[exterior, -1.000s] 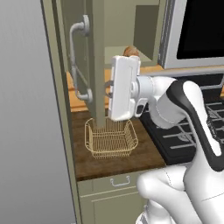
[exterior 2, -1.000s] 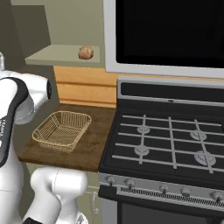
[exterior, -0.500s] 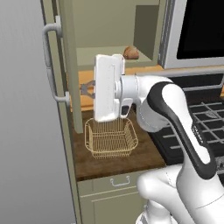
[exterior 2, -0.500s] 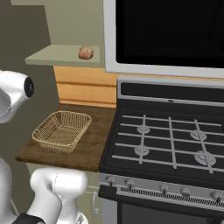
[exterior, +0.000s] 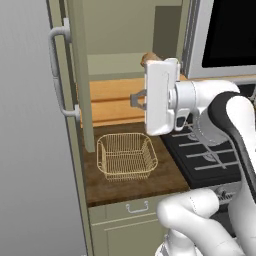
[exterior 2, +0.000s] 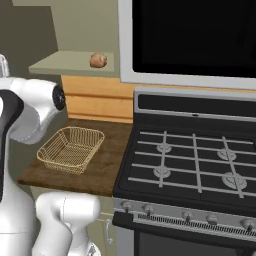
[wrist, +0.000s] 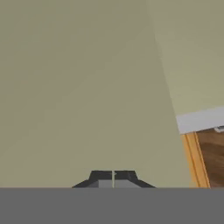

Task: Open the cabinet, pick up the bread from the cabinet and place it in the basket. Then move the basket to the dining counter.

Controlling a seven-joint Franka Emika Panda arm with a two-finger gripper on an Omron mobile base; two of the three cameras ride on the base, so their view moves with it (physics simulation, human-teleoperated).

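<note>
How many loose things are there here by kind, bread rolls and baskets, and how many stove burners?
Bread: 1
Basket: 1
Stove burners: 4
Total: 6

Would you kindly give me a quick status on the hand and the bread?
Hand shut, empty, beside the open cabinet door. Bread on cabinet shelf, untouched. Basket empty on worktop. No visible obstruction.

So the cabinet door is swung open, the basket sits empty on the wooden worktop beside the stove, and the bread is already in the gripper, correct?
Not quite. The bread lies on the cabinet shelf, as the right base view shows, and the gripper is shut on nothing in the hand view. The rest holds: door open, basket empty on the worktop beside the stove.
</note>
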